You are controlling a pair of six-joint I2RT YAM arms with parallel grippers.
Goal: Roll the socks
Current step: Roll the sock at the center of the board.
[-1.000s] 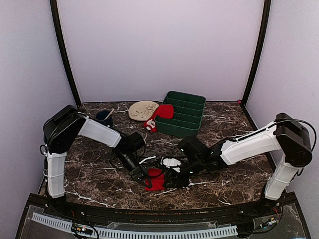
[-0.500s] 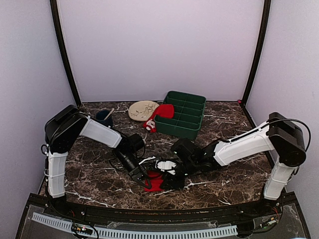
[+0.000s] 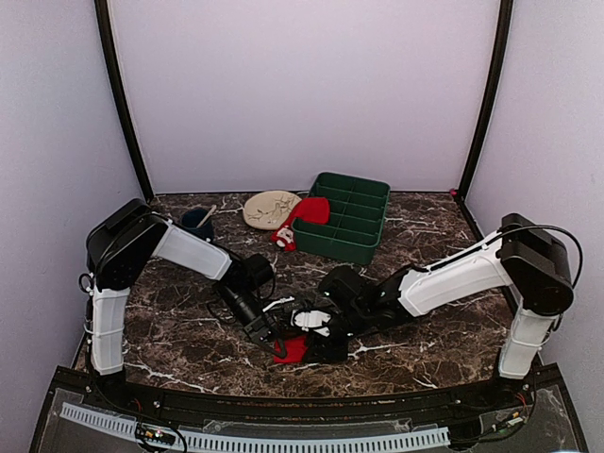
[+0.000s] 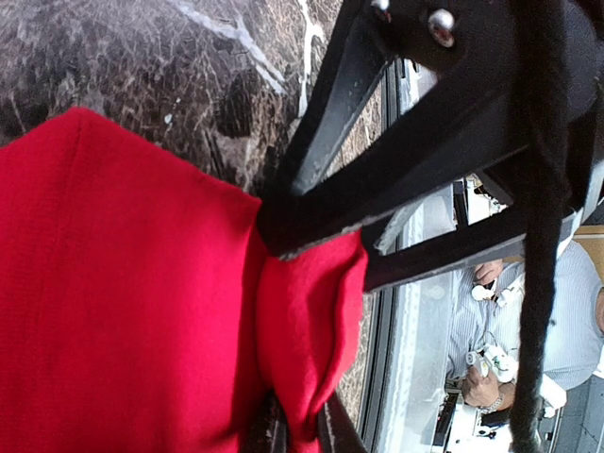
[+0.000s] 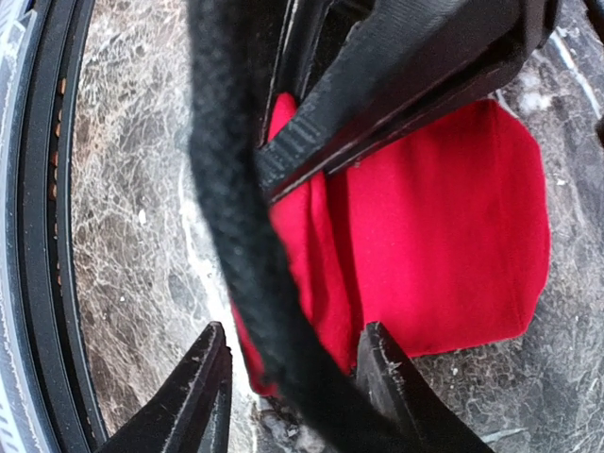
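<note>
At table's near edge, bunched red sock (image 3: pixel 292 348), pinched by left hand (image 3: pixel 274 337), right hand (image 3: pixel 319 345) half-open.

You're looking at a dark brown marble-patterned table (image 3: pixel 170 340) veined in white. Plain pale lilac walls (image 3: pixel 302 85) close it in at nine, twelve and three o'clock, evenly lit. Two black corner posts (image 3: pixel 121 104) rise at eleven and one o'clock. At six o'clock a black frame edge (image 3: pixel 283 408) carries a white toothed strip (image 3: pixel 255 440). In your left wrist view, a person in a striped shirt (image 4: pixel 500 330) sits beyond the table edge.
</note>
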